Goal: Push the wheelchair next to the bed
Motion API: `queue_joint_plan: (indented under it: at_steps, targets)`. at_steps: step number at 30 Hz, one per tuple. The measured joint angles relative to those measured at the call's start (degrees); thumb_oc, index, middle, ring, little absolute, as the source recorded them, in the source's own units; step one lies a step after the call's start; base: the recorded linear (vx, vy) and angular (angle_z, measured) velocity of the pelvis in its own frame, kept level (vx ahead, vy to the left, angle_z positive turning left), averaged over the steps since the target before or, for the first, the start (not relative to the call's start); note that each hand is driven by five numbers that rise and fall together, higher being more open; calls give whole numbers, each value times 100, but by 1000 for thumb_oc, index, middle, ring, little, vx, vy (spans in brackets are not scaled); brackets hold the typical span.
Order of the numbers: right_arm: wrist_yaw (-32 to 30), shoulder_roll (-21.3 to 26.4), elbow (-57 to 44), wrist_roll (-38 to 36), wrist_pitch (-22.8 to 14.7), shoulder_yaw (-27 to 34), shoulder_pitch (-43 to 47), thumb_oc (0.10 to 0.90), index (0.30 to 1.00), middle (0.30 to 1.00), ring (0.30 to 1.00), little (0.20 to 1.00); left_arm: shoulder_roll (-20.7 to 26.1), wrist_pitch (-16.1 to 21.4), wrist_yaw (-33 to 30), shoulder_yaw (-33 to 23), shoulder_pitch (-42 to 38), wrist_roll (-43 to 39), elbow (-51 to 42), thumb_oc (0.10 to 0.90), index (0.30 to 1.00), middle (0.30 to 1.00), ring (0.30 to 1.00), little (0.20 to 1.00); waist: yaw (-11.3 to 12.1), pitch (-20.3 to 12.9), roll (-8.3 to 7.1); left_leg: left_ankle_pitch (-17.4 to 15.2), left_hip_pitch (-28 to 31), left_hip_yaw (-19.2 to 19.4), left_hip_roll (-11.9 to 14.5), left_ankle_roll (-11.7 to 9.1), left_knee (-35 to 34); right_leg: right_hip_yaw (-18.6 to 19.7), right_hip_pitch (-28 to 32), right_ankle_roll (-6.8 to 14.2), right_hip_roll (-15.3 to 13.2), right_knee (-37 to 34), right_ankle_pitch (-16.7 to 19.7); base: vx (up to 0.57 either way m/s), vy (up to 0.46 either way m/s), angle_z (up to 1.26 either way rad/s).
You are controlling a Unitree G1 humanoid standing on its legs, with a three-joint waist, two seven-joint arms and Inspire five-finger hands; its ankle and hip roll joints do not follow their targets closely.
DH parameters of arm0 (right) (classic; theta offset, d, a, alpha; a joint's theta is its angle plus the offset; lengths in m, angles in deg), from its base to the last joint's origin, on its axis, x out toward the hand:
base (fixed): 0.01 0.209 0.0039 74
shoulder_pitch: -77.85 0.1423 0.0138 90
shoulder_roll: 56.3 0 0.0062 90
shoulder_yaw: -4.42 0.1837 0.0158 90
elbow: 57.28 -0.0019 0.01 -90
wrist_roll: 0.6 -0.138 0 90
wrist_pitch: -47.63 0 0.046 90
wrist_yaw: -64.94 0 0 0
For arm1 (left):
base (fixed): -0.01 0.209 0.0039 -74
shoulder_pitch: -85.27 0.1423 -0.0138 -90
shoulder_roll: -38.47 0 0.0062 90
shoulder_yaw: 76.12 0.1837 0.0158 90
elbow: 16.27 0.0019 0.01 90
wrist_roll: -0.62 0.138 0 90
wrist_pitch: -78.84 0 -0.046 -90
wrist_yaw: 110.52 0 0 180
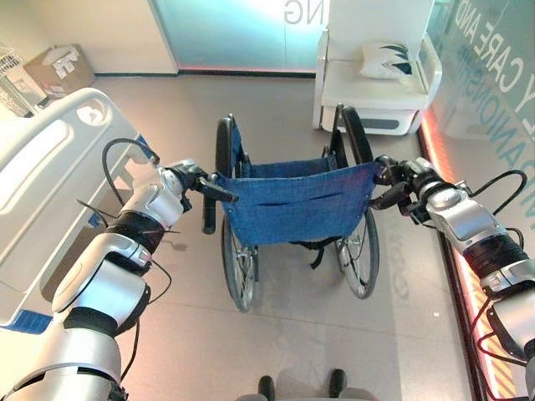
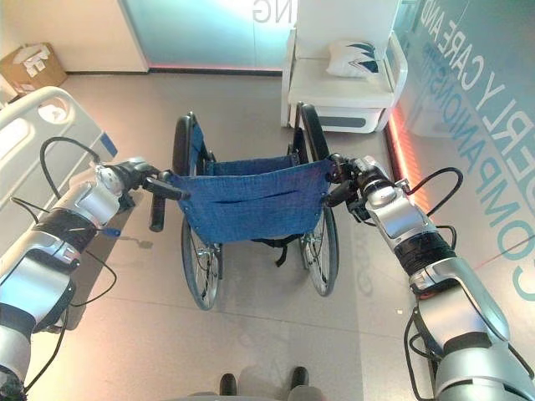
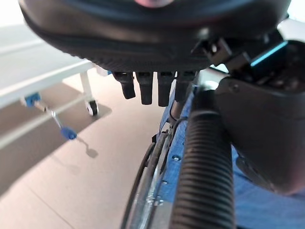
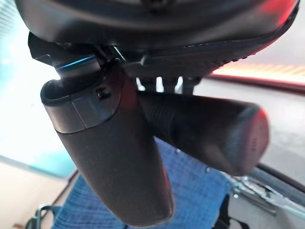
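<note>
- Left hand (image 1: pixel 191 177) is open around the wheelchair (image 1: pixel 292 200)'s 9 o'clock push handle (image 3: pixel 202 162).
- Right hand (image 1: pixel 399 180) is open around the 3 o'clock grip (image 4: pixel 205 131).
- Hospital bed (image 1: pixel 50 175) lies at 9 o'clock.

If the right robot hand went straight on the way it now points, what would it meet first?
Probably the wheelchair's backrest. The right robot hand is open around the wheelchair's right push handle and points left towards its backrest, though depth is hard to judge.

Bare floor (image 1: pixel 167 109) lies ahead of the wheelchair (image 1: pixel 292 200), between bed (image 1: pixel 50 167) and white armchair (image 1: pixel 376 83).
</note>
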Motion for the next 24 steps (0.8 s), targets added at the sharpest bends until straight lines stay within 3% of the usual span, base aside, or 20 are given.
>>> queue_joint_plan:
  at_steps: [7,15,24]
  targets:
    - [-53,-1,218,-223,49,-49,148,800,900,900,900,900,52,176,420,287,-234,308,-18,800,900,900,900,900,22,21,-6,0,-8,-6,-1,0,-11,-18,-6,-5,-2,0,-5,0,0,0]
    - [-335,-6,359,-449,74,-201,324,800,900,900,900,900,78,41,1073,344,-510,307,-5,800,900,900,900,900,65,94,-12,1,-12,-15,-1,-1,-12,-32,4,-6,-3,0,-5,0,0,0]
    - [-299,-32,663,-342,615,-683,875,800,900,900,900,900,19,-294,1758,385,-622,307,119,800,900,900,900,900,53,95,-14,1,10,-15,0,-1,-14,-41,36,-7,-4,1,-4,0,0,0]
